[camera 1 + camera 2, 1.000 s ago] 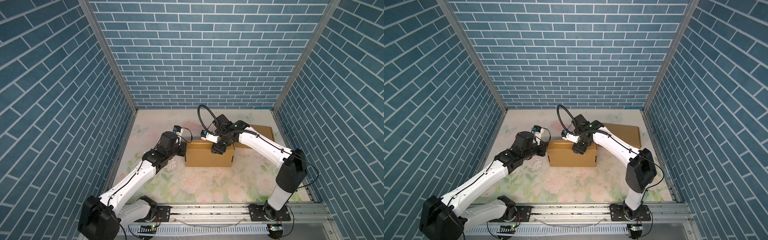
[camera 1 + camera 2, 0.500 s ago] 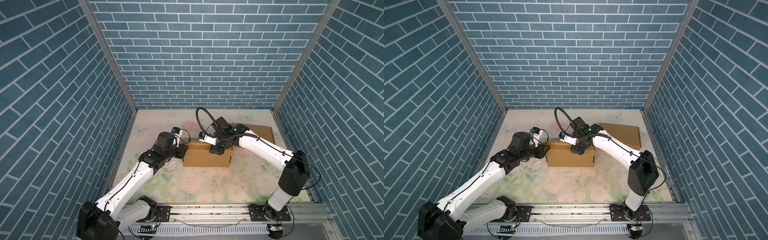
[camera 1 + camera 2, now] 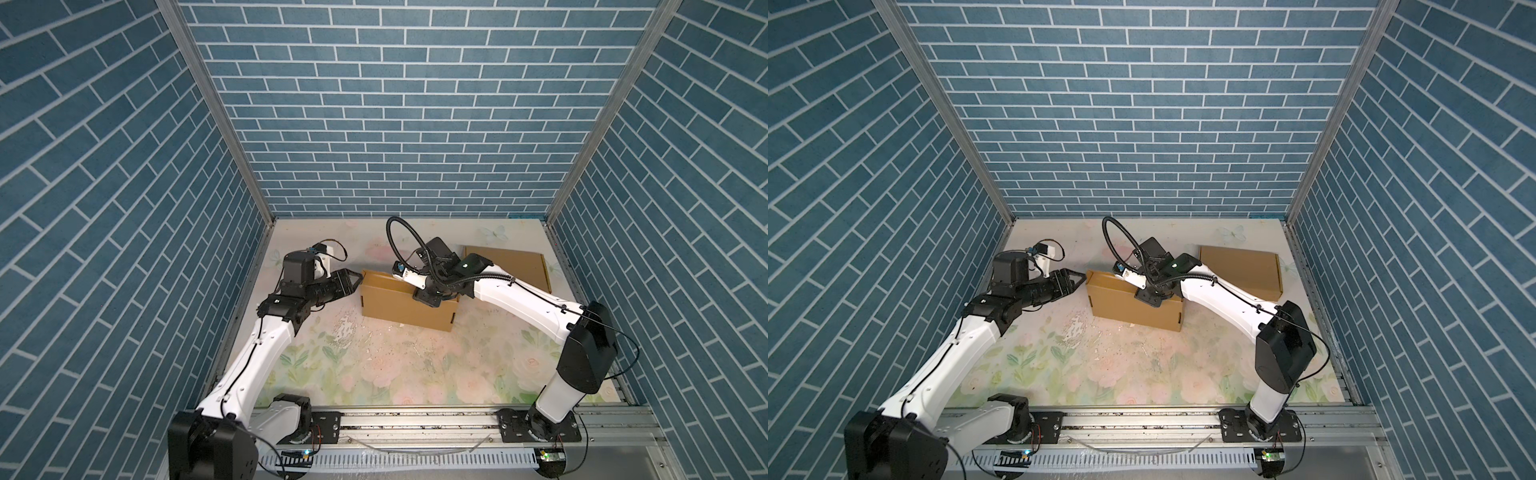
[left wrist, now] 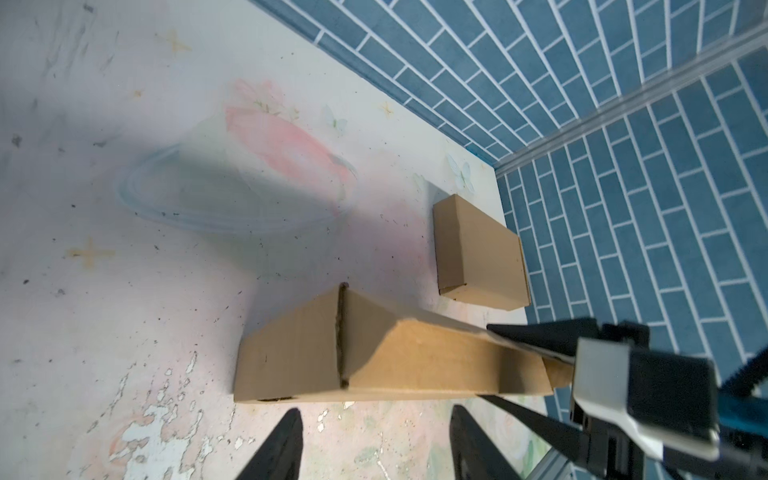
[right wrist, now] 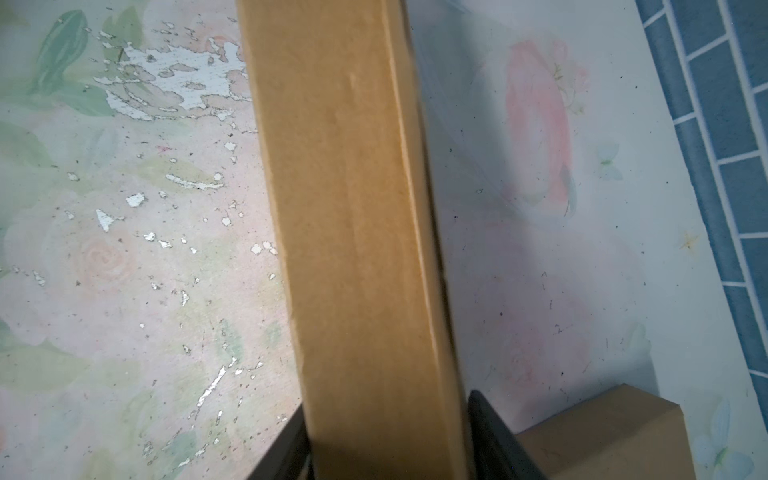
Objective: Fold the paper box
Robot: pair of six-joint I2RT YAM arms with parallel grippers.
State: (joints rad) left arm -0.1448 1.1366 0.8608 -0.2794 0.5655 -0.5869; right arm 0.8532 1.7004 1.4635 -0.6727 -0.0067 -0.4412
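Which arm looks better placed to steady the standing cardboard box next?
Right, probably: right end effector clasps the paper box from above; left end effector hangs open off one end.

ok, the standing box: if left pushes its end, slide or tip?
Probably light: the paper box is thin corrugated card. It stands on a narrow edge, so a sideways push likely tips it; an endwise push from the left gripper should slide it. The right gripper astride the top probably steadies it.

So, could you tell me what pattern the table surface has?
Table surface: worn pastel floral print, clearest in a top view.
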